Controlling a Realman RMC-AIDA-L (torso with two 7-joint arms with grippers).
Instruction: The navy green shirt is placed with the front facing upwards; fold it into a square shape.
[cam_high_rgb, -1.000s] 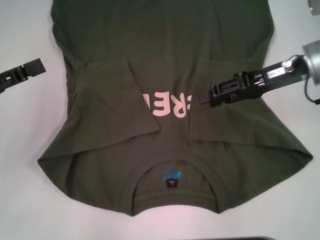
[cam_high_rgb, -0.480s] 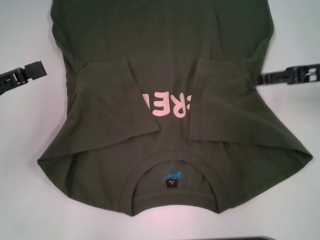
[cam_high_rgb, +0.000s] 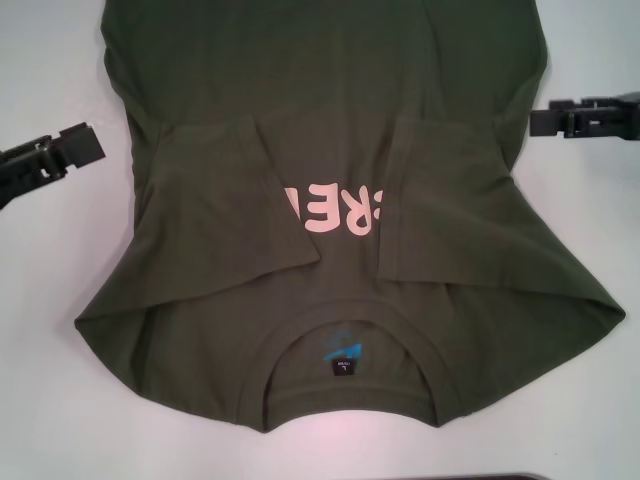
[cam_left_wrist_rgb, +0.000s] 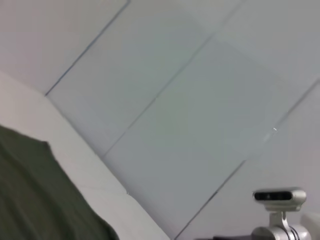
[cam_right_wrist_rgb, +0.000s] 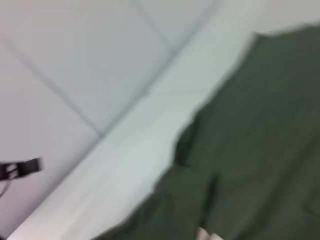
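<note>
The navy green shirt (cam_high_rgb: 330, 120) lies flat on the white table (cam_high_rgb: 50, 300), collar and black neck label (cam_high_rgb: 343, 366) toward me. Both sleeves are folded inward, the left one (cam_high_rgb: 230, 200) and the right one (cam_high_rgb: 450, 200), partly covering the pink lettering (cam_high_rgb: 335, 212). My left gripper (cam_high_rgb: 85, 145) hovers over the table just off the shirt's left edge and holds nothing. My right gripper (cam_high_rgb: 545, 120) is just off the shirt's right edge and holds nothing. The shirt also shows in the left wrist view (cam_left_wrist_rgb: 35, 200) and the right wrist view (cam_right_wrist_rgb: 260, 150).
A dark object (cam_high_rgb: 470, 477) shows at the near table edge. The left wrist view shows the camera on my right arm. The right wrist view shows the other gripper (cam_right_wrist_rgb: 22, 167) far off.
My right gripper has pulled back from over the folded right sleeve to the right, off the shirt. My left gripper has shifted slightly toward the shirt. The shirt has not moved.
</note>
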